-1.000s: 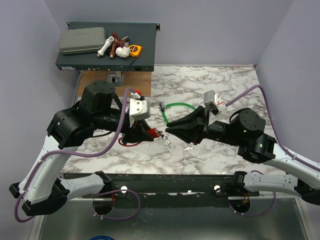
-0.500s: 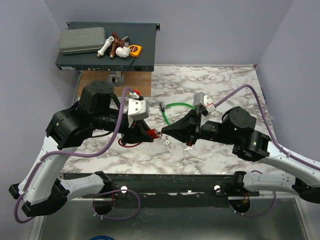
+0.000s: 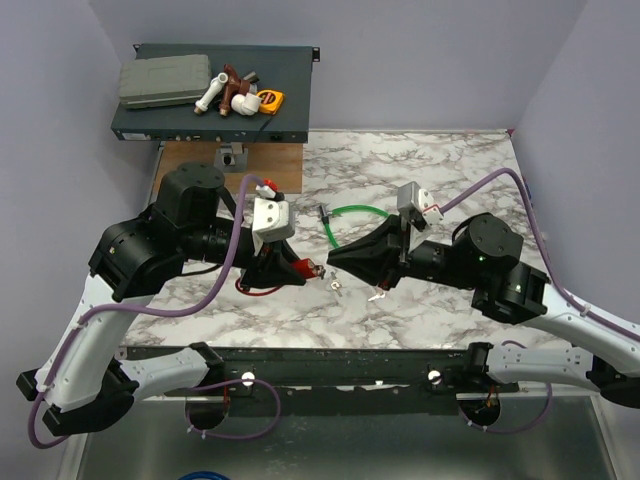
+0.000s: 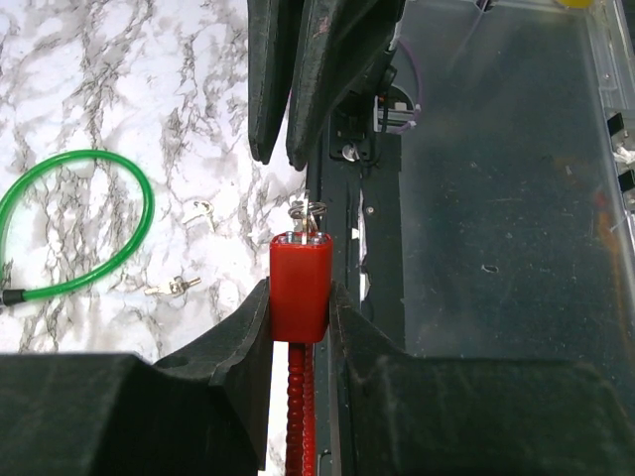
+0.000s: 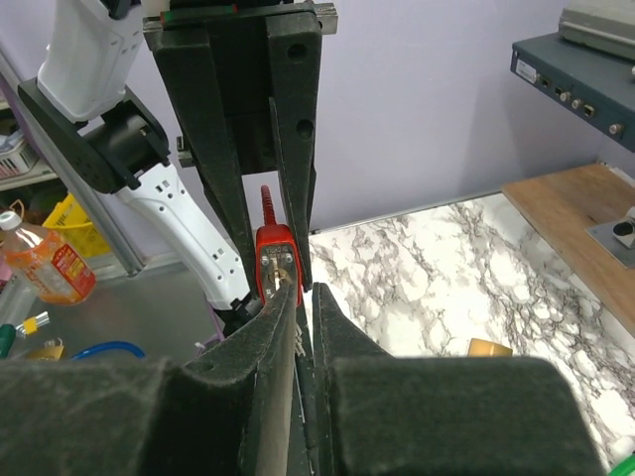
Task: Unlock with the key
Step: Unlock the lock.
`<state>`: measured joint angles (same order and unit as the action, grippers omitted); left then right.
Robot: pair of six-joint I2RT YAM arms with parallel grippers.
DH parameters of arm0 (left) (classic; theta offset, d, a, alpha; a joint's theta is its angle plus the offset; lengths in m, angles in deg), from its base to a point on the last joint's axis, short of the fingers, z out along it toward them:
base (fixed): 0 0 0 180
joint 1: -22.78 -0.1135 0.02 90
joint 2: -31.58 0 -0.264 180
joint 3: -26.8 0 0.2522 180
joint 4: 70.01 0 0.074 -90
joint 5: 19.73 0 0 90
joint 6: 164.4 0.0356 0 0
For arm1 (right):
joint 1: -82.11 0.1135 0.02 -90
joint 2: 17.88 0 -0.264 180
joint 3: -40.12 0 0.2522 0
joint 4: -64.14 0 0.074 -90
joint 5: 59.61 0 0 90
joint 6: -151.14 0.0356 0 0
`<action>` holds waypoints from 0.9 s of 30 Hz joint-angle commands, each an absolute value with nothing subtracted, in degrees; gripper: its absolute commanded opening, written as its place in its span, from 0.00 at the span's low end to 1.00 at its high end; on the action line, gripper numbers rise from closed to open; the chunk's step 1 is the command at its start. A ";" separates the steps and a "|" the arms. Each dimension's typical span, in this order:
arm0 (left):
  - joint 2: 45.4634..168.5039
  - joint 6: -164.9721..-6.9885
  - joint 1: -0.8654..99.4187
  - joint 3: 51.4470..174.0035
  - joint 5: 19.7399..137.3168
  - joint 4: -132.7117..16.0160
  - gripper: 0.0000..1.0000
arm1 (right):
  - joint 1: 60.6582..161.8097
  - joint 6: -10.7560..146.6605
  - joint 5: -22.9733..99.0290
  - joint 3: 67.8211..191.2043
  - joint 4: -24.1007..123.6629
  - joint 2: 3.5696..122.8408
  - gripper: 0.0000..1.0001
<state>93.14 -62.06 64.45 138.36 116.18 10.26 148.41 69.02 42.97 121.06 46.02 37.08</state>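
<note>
- Key [image 4: 310, 212] stands in the end face of the red lock [image 4: 300, 268] with its silvery head poking out. It looks seated, but nothing shows the lock released, so I judge the turn is yet to be made.
- Right claw [image 4: 282, 157] hovers just beside the key's head, its jaws a narrow slit apart and gripping nothing visible. Whether a tip grazes the key I cannot tell.
- Left claw [image 4: 299, 291] is clamped on the red lock's body, holding it over the table [image 4: 99, 59].
- Two loose keys [image 4: 198, 211] lie on the table, apart from the lock.

Overhead rear view, opposed wrists, only left holds red lock [image 4: 300, 288]
</note>
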 commanded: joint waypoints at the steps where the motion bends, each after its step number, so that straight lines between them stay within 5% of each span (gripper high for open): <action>1: 92.32 -62.54 64.09 138.84 118.66 8.75 0.00 | 148.35 69.67 45.31 122.39 46.42 37.38 0.15; 27: 91.96 -63.15 63.50 138.73 119.54 8.37 0.00 | 148.34 69.94 51.27 121.47 48.53 41.73 0.01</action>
